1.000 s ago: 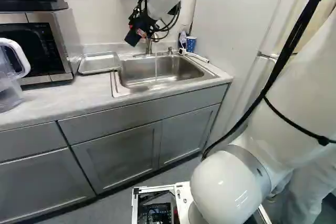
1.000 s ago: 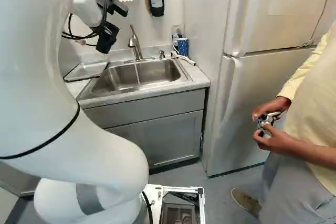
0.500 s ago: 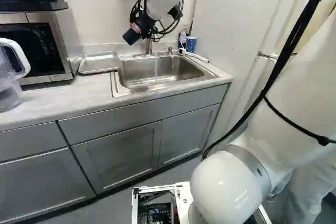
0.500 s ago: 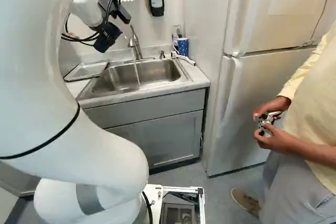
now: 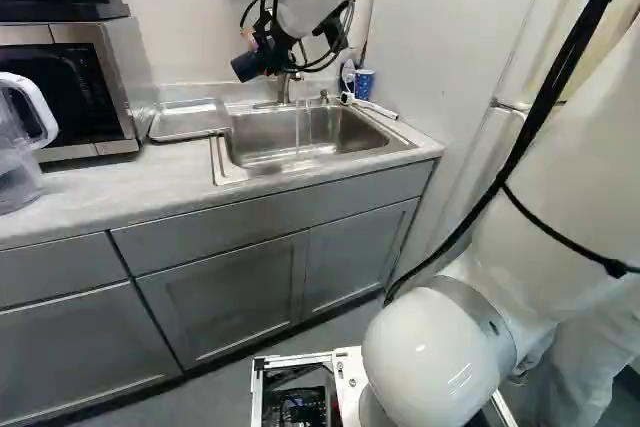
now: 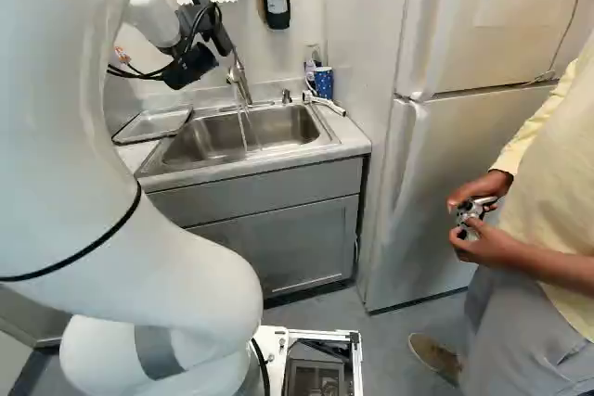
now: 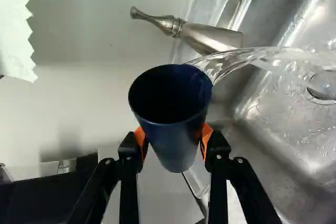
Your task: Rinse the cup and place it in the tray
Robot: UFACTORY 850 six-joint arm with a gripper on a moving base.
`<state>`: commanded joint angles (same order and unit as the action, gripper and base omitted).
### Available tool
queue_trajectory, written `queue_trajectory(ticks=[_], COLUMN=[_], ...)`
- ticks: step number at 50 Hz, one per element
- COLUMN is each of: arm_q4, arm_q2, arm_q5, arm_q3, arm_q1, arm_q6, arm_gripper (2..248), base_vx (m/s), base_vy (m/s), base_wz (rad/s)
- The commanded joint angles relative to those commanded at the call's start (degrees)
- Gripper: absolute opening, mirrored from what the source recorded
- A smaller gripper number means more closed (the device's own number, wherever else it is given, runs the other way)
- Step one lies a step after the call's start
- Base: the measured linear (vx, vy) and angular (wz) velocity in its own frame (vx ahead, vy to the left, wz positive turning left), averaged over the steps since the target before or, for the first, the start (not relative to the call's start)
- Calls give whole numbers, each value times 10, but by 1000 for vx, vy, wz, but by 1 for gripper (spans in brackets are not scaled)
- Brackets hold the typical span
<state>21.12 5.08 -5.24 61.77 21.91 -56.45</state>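
Its gripper (image 6: 213, 30), tilting differently than a second ago, is clasping the cup (image 7: 184, 142) from both sides near the faucet (image 7: 210, 38). Water (image 7: 278, 53) is now splitting into two streams (only one was falling earlier) and splashing into the sink (image 6: 306, 138). The tray (image 6: 153, 124) is lying beside it; a patterned cup (image 6: 323, 85) is standing behind.

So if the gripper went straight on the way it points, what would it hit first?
Likely the wall behind the sink, held cup leading; the faucet seems just beside that line, though depth is unclear.
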Motion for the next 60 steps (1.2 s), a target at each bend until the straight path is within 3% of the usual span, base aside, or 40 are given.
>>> queue_trajectory(ticks=[60], arm_q4=[0], arm_q2=[0], arm_q5=[0], arm_q3=[0], arm_q1=[0], arm_q6=[-362], arm_gripper=[120], base_vx=[0], base_vy=[0], base_wz=[0])
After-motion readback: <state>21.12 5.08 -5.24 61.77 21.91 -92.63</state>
